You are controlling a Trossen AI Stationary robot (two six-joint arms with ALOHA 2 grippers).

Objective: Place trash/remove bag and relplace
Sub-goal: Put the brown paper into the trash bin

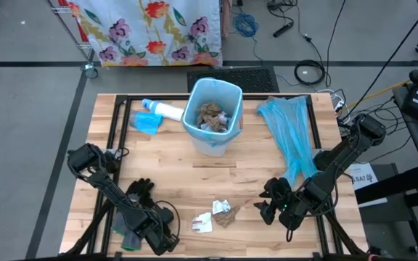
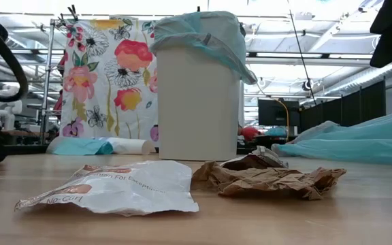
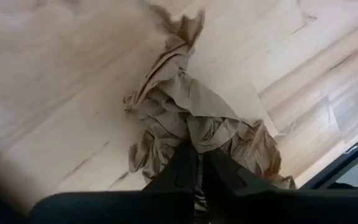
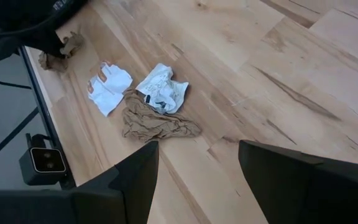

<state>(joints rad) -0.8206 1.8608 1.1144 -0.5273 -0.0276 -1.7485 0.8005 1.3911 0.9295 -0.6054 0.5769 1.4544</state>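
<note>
My left gripper (image 1: 164, 235) is near the table's near edge, shut on a crumpled brown paper wad (image 3: 185, 112); it also shows far off in the right wrist view (image 4: 50, 41). My right gripper (image 4: 197, 171) is open and empty, right of the loose trash. A brown wad (image 1: 227, 214) and two white scraps (image 1: 203, 223) (image 1: 220, 206) lie flat on the table between the grippers. The white bin (image 1: 210, 116) with a blue liner stands at the far middle, with brown and white trash inside it. My left gripper pinches the brown wad between its two fingers (image 3: 188, 162) at the wad's crumpled edge (image 3: 194, 134). The fingers slant down at the table. The wad spreads out beyond the fingertips; I cannot tell whether it is clear of the table.
A heap of blue bags (image 1: 289, 134) lies at the far right. A white tube bottle (image 1: 169, 110) and a blue piece (image 1: 147, 122) lie left of the bin. Dark gloves (image 1: 140, 190) lie by the left arm. Bare wood lies in front of the bin.
</note>
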